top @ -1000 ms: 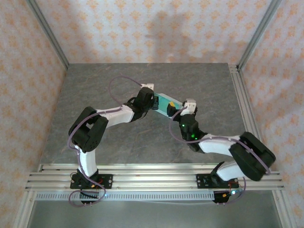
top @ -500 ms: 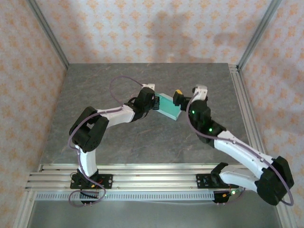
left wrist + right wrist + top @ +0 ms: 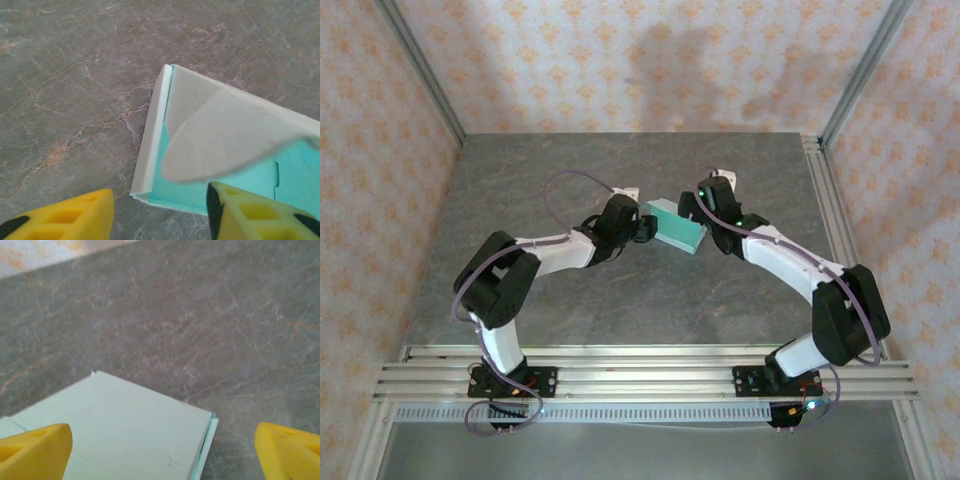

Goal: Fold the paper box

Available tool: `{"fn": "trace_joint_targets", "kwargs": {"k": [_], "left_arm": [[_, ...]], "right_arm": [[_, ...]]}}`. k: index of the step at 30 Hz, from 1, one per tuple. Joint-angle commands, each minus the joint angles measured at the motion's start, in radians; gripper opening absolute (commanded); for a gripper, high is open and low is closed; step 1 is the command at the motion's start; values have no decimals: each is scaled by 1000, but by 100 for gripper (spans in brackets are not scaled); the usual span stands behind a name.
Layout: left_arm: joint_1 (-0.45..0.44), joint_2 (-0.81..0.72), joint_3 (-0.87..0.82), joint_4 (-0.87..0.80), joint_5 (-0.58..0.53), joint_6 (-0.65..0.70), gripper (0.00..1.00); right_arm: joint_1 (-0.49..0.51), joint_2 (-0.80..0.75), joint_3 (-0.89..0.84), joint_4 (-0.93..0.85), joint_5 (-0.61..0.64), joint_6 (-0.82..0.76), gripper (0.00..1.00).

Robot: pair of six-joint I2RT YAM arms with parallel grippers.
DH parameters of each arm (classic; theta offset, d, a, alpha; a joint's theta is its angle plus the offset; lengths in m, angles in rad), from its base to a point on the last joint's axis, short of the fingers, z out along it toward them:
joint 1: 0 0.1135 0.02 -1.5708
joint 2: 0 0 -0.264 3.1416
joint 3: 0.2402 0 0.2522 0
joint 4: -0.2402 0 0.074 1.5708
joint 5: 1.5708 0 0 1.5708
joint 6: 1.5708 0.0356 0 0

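Paper box (image 3: 678, 226) lies at ctr of top view, on the table (image 3: 630, 300). Left gripper (image 3: 647, 227) has just released its end: jaws now apart, empty. Right gripper (image 3: 690, 207) swung round to upper right of box, w/ jaws wide, nothing held. We judge the end flap (image 3: 220, 140) is not tucked yet.

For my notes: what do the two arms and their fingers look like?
The left arm and right arm have white links with bulky black joints. A thin purple cable loops along each. A green light glows near the right wrist. The fingers are yellow, blocky wedges with recesses and black patches.
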Motion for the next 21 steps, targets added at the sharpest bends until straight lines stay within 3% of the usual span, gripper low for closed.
{"fn": "trace_joint_targets", "kwargs": {"k": [1, 5, 7, 12, 15, 21], "left_arm": [[-16, -115, -80, 42, -47, 3, 65], [-15, -241, -176, 29, -103, 21, 74], [-5, -296, -193, -7, -117, 25, 73], [94, -369, -201, -95, -65, -59, 76], [152, -329, -126, -193, 25, -70, 80], [166, -156, 90, -339, 145, -22, 88]], "right_arm": [[-13, 43, 42, -36, -20, 23, 93], [-20, 98, 45, -38, -29, -5, 92], [-19, 123, 40, -41, -25, -18, 92], [-20, 159, 15, -38, -37, -48, 92], [-21, 175, 17, -38, -47, -66, 90], [-49, 210, 40, -35, -105, -75, 86]]}}
